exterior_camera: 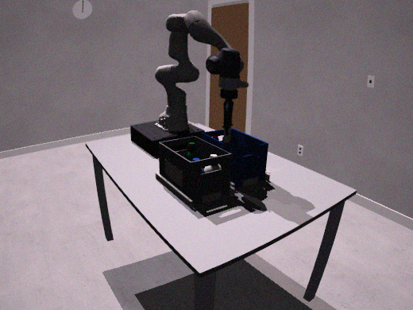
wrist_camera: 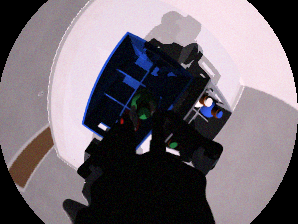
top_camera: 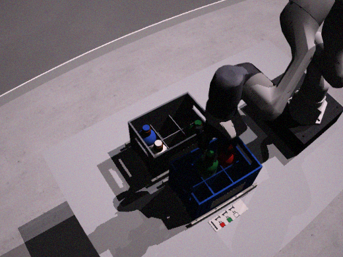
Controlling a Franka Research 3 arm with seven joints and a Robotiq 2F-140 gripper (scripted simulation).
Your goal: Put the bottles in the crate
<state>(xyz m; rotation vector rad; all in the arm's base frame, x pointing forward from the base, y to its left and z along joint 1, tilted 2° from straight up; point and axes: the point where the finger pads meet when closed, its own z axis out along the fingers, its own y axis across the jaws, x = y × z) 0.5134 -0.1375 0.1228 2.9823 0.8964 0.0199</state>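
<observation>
The gripper (top_camera: 210, 149) (exterior_camera: 227, 139) (wrist_camera: 144, 119) is shut on a green bottle (top_camera: 212, 166) (wrist_camera: 144, 111), holding it roughly upright inside the blue crate (top_camera: 231, 184) (exterior_camera: 254, 159); whether its base touches the crate floor is hidden. A red bottle (top_camera: 227, 159) stands beside it in that crate. The black crate (top_camera: 185, 109) (exterior_camera: 175, 175) holds a blue bottle (top_camera: 149, 136) (exterior_camera: 196, 159), a white-capped bottle (top_camera: 158, 143) (exterior_camera: 214, 155) and another green-capped bottle (top_camera: 198, 122) (exterior_camera: 191, 144). The pick list (top_camera: 242, 205) shows red, green and white lines, each apparently with a 1.
The two crates stand close side by side on the table (exterior_camera: 222, 242). Their walls and dividers rise around the bottles. The arm's dark base block (top_camera: 280, 138) (exterior_camera: 147, 139) is near the crates. Dark shadows hide much of the crate interiors.
</observation>
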